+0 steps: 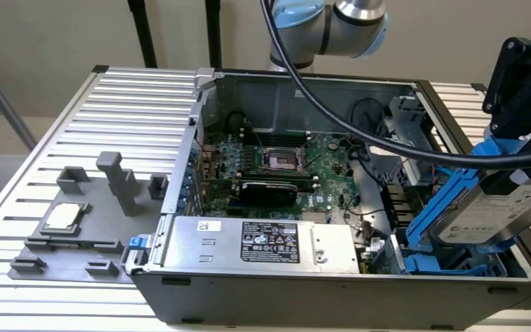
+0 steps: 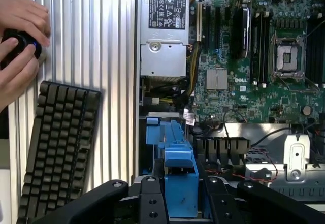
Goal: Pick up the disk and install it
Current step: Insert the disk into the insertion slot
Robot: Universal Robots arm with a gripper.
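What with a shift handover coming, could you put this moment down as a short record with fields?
held item: disk in its blue carrier
jaws: shut on the disk
disk pose: tilted, over the blue drive cage at the exterior view's right
housing: open computer case
inside the case: motherboard, power supply
exterior view's left: CPU chip on a grey fixture
beside the case, wrist view: keyboard; person's hands on a black object
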